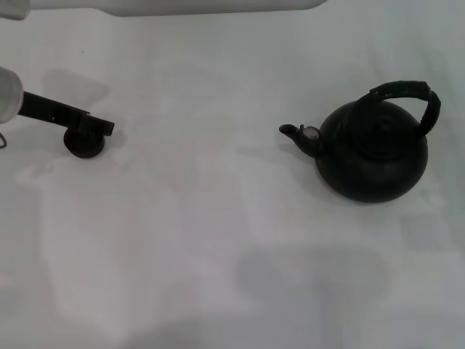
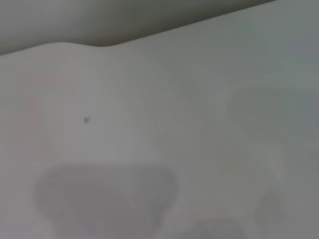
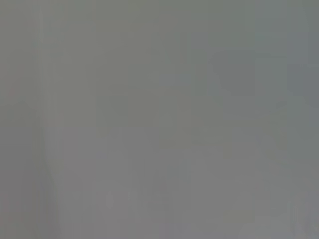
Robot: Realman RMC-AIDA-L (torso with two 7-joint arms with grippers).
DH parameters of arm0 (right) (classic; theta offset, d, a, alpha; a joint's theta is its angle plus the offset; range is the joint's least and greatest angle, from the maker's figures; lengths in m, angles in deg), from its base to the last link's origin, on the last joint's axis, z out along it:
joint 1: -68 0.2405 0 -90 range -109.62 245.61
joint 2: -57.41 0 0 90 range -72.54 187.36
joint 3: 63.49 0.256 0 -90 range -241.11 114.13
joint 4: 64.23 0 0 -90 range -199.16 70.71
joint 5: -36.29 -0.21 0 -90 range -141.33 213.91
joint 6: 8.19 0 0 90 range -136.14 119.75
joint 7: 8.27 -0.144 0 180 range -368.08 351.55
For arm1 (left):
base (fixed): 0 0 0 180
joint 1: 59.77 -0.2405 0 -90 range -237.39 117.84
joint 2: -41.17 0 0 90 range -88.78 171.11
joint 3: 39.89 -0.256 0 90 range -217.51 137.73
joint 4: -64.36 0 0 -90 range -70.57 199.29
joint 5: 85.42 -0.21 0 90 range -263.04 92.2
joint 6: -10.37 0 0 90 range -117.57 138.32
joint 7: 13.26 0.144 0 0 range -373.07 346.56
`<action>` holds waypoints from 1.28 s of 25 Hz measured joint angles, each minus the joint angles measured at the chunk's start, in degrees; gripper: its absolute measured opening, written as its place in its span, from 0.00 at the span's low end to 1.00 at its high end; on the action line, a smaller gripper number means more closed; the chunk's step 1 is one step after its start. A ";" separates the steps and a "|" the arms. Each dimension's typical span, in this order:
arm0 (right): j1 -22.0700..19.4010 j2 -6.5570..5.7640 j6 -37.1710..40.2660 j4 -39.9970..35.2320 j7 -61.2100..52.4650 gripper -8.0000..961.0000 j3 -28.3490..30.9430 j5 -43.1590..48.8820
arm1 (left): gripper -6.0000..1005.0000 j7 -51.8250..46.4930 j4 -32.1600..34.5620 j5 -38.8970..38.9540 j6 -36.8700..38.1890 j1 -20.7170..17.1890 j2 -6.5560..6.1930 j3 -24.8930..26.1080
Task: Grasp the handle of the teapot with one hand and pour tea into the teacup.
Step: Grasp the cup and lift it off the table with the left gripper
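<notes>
The teapot (image 1: 372,155) is large, round and matte black, and stands on the white table at the right of the head view. Its short spout (image 1: 290,131) with the metal-tipped stopper points left. The black wrapped handle (image 1: 414,94) arches over its top, tilted to the right. The teacup (image 1: 85,144), tiny and dark, sits at the far left. My left gripper (image 1: 102,129) reaches in from the left edge, and its black tip is right over the teacup, touching or nearly touching it. No tea shows. My right gripper is out of view; nothing holds the teapot.
The white table (image 1: 218,240) spans the head view, with its far edge along the top. The left wrist view shows only bare table surface (image 2: 159,149) and its edge. The right wrist view shows plain grey.
</notes>
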 joint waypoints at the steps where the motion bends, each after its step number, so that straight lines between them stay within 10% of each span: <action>1: 0.00 0.00 0.00 0.00 -0.12 0.89 0.00 0.00 | 0.87 -0.01 -0.28 -0.03 -0.05 0.14 0.00 0.00; 32: -0.08 0.00 0.00 0.24 -0.70 0.89 -0.29 0.00 | 0.73 -1.14 2.94 -1.47 -5.09 1.74 -0.18 -0.15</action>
